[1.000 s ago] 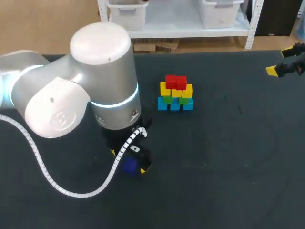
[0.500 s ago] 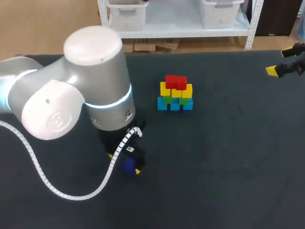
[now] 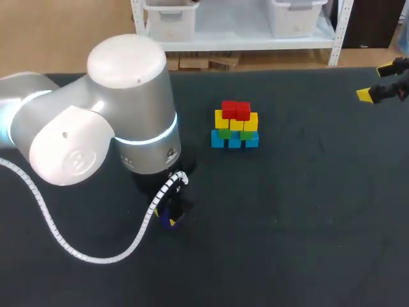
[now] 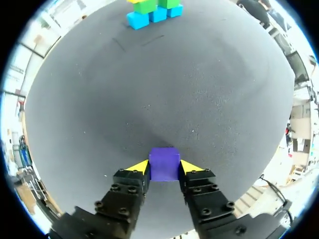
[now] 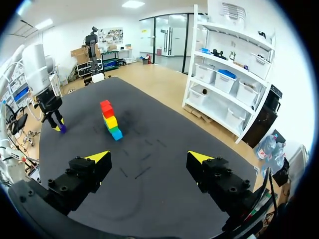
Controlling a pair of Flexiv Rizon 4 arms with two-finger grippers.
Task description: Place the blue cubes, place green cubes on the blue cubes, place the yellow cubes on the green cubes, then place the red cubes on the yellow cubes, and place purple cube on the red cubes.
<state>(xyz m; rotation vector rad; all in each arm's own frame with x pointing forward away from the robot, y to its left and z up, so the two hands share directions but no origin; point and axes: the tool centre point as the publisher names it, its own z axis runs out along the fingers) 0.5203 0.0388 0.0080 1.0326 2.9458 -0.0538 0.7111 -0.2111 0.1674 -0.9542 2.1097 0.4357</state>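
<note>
Table [image 3: 307, 211]: dark cloth top that carries everything below.
Left arm [image 3: 96, 134]: comes in from the left edge and bends down over the near-left part of the table. Over the last second its wrist has drawn slightly back toward the left edge.
Stack [image 3: 234, 125]: stands in the middle of the table toward the far edge. It has blue cubes at the base, then green, then yellow, with red cubes on top. No purple cube crowns it yet, so that looks to be the only step left.
Right gripper [image 5: 148, 158]: fingers spread wide and holding nothing, off by the far right corner and well apart from the stack.
Left gripper [image 4: 165, 167]: its yellow tips stood further apart a second ago and have since drawn in. They now press the purple cube from both sides, so the pick looks made and the carry to the stack comes next.
Purple cube [image 4: 164, 164]: pinched squarely between the left gripper's tips, low over the near-left part of the table, with the stack well ahead of it. Whether it has left the cloth I cannot tell.
</note>
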